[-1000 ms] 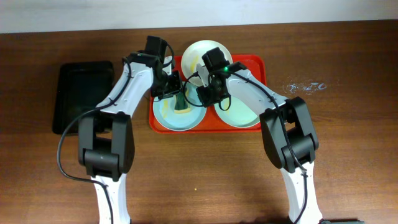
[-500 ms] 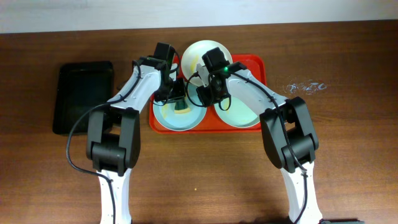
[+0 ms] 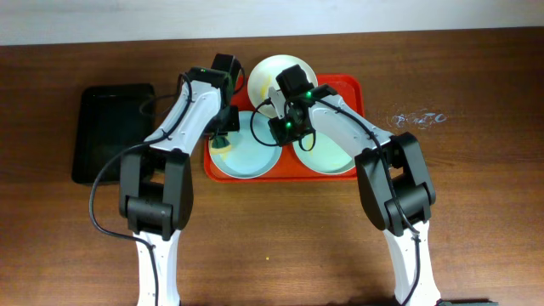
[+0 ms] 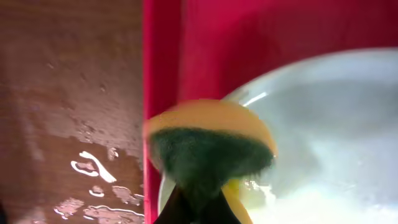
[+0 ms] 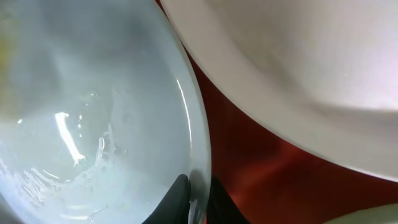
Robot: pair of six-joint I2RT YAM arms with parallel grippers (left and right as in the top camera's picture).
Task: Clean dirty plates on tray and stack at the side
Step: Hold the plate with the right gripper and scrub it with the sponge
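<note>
The red tray [image 3: 353,89] holds three plates: a mint-blue plate [image 3: 251,157] at left, a second mint-blue plate [image 3: 327,157] at right, and a white plate [image 3: 274,70] at the back. My left gripper [image 3: 223,136] is shut on a yellow-and-green sponge [image 4: 208,146] at the left plate's left rim [image 4: 323,118], by the tray's rim [image 4: 161,93]. My right gripper [image 3: 285,129] is shut on the left plate's right rim [image 5: 193,180]. The wet plate [image 5: 93,112] and the white plate [image 5: 292,74] show in the right wrist view.
A black tray [image 3: 110,127] lies at the left on the wooden table. Water drops lie on the wood beside the red tray [image 4: 87,168]. A small tangle of clear scraps [image 3: 416,119] lies at the right.
My left gripper has swept the sponge from the middle of the left plate out to its left rim. The right gripper has kept its hold on the plate.
</note>
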